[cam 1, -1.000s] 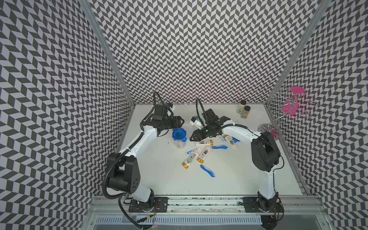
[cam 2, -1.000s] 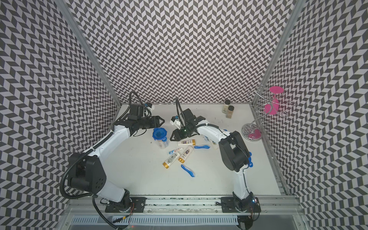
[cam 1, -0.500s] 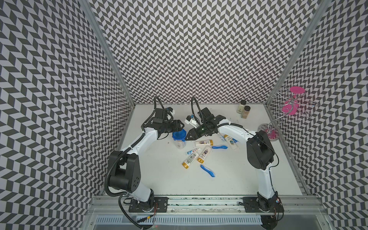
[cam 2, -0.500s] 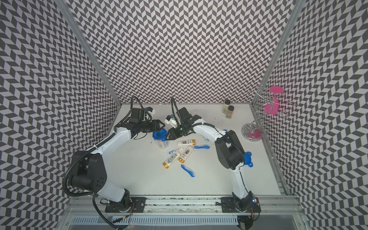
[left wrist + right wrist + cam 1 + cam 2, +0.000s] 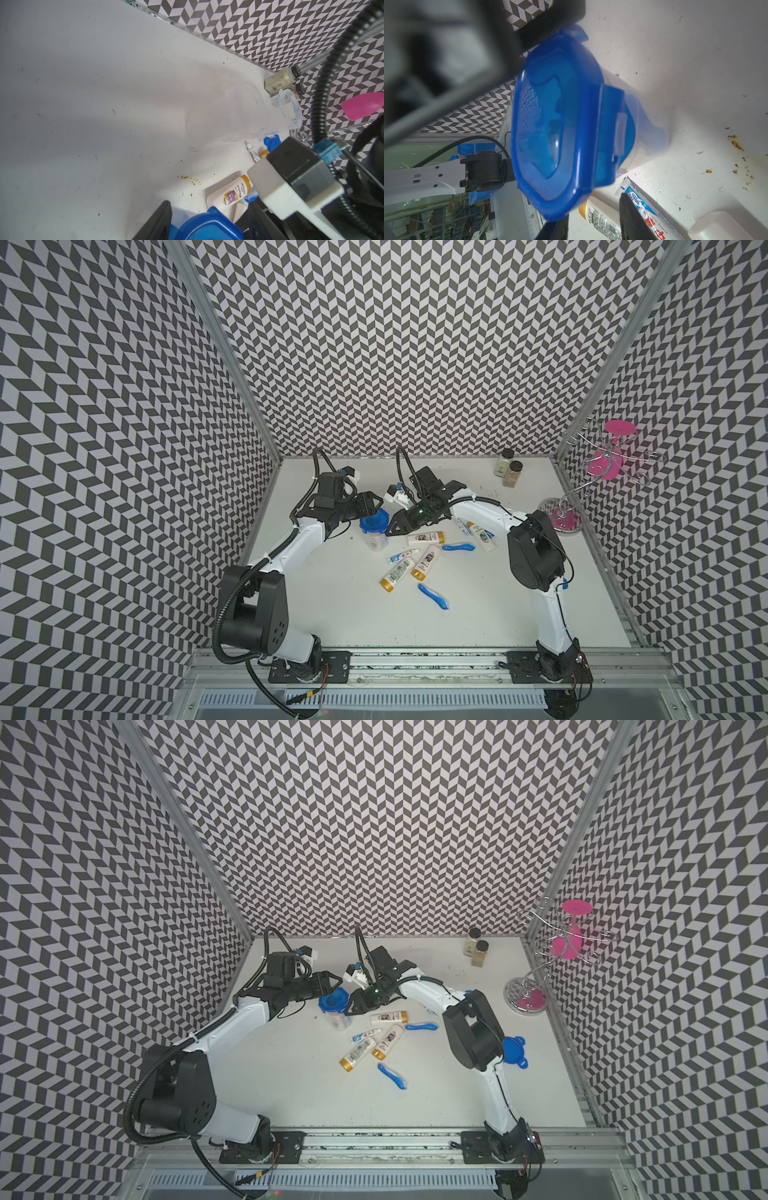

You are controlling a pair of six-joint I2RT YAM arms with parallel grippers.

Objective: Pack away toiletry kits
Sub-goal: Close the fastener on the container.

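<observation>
A clear plastic cup stands upright toward the back middle of the white table, its long axis straight up. It is capped by a blue four-tab lid and sits squarely between the two claws.

The left gripper reaches in at lid height from the cup's left and far side. In the right wrist view one of its black fingers lies against the lid's far edge. I cannot tell whether those jaws are squeezing or merely resting there.

The right gripper faces the lid from the opposite side. Its jaws are parted with nothing between them, and the lid's near rim is just ahead of the fingertips.

Both claws are about equally near. I'd judge the left one steadies the cup while the right works a tab. Loose white tubes with gold caps lie just beside the right claw.
</observation>
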